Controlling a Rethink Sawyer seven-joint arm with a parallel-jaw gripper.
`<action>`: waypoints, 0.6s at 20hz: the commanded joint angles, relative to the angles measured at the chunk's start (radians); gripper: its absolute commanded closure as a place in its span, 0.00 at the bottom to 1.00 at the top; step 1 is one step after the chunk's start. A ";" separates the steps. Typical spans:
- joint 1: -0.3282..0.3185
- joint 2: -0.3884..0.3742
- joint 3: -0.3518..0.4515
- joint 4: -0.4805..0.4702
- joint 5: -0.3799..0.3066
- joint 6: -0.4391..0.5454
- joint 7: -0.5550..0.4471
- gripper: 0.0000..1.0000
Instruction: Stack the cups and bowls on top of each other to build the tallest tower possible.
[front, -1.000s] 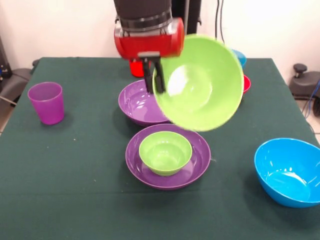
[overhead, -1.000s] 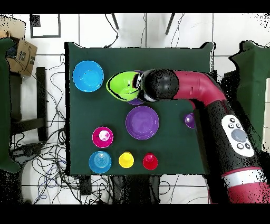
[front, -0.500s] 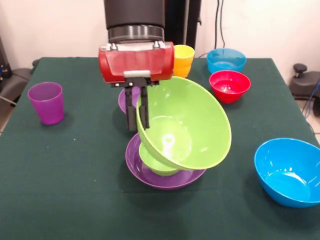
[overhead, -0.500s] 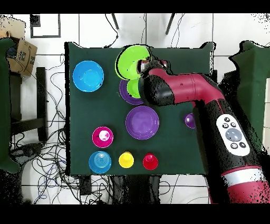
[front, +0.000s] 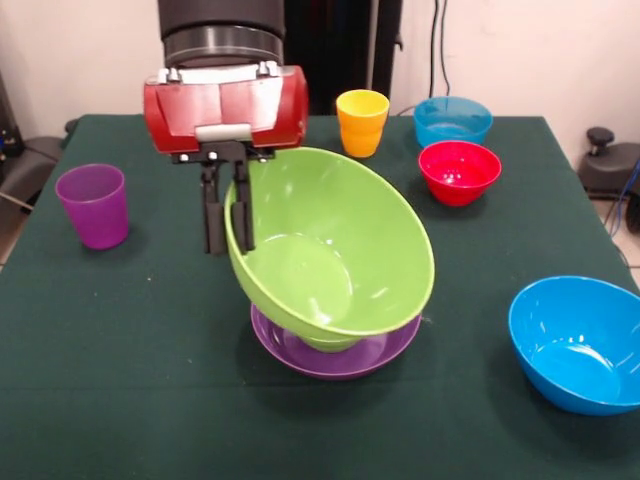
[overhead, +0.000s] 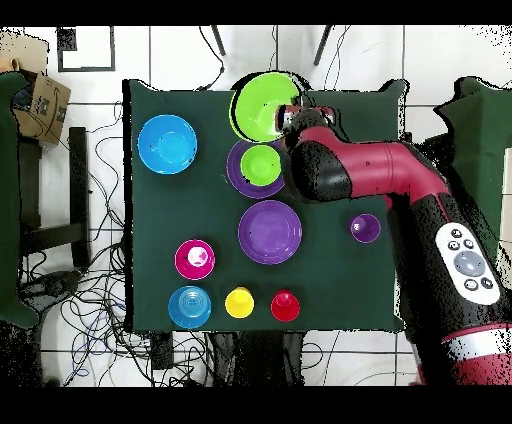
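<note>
My claw (front: 226, 215) is clamped on the rim of the large lime green plastic bowl (front: 330, 255), which hangs tilted beside the large purple plastic bowl (front: 335, 355). It hides most of the small green plastic bowl (overhead: 261, 164) inside the purple one. In the overhead view my red and black arm (overhead: 380, 180) covers the claw.

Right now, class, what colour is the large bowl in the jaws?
Lime green bowl, clearest in the front view.
</note>
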 joint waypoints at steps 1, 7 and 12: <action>0.004 -0.022 0.057 0.084 -0.036 0.054 -0.080 1.00; 0.025 -0.034 0.041 0.086 -0.032 0.062 -0.057 1.00; -0.003 -0.019 0.098 0.082 0.011 0.153 -0.122 1.00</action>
